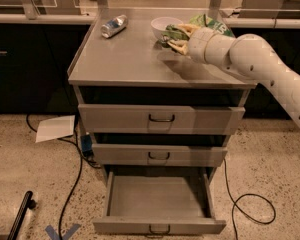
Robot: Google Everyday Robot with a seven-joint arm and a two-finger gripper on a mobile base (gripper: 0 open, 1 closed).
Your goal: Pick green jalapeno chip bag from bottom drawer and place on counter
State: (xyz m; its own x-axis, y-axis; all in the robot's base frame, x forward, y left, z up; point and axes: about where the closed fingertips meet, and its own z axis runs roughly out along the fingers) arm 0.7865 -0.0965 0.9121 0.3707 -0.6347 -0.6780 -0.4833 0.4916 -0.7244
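My gripper (177,38) is over the back right of the counter (130,59), reaching in from the right. It is starting to open around the green jalapeno chip bag (172,34), a small wrinkly green and white bag held just above the counter, next to a white bowl (162,26). One tan finger (182,29) shows above the bag and the other below it. The bottom drawer (160,199) is pulled open and its inside is bare.
A larger bright green bag (212,23) lies behind my wrist. A silver can (114,26) lies on its side at the back left of the counter. The two upper drawers (161,118) are closed. A paper sheet (55,128) and cables lie on the floor.
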